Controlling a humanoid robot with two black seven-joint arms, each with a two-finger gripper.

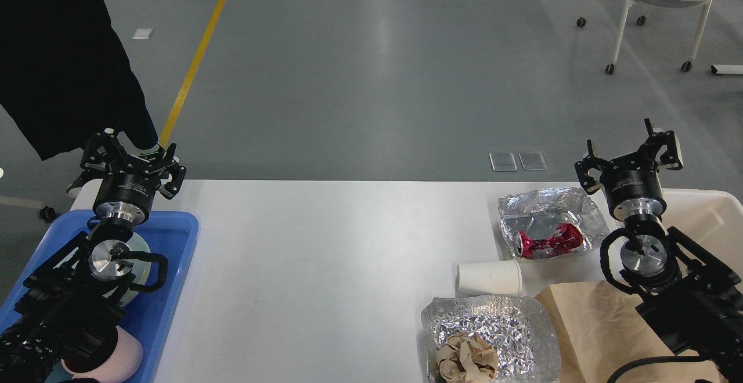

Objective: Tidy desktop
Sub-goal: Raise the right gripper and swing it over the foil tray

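The white desktop (325,255) fills the lower half of the head view. On its right side lie a crushed red can (544,242) on crumpled foil (545,212), a white paper cup (489,277) on its side, a second foil sheet (493,328) with a brown paper ball (466,358), and a brown paper bag (598,331). My right gripper (630,154) is open and empty, held above the table's far right edge, right of the can. My left gripper (132,159) is open and empty above the far end of the blue tray (174,267).
The blue tray at the left holds a white dish and a pink cup (125,357). A cream-white bin (705,209) stands at the far right. A dark-clothed person (58,58) stands beyond the left corner. A wheeled chair (662,0) is far back right.
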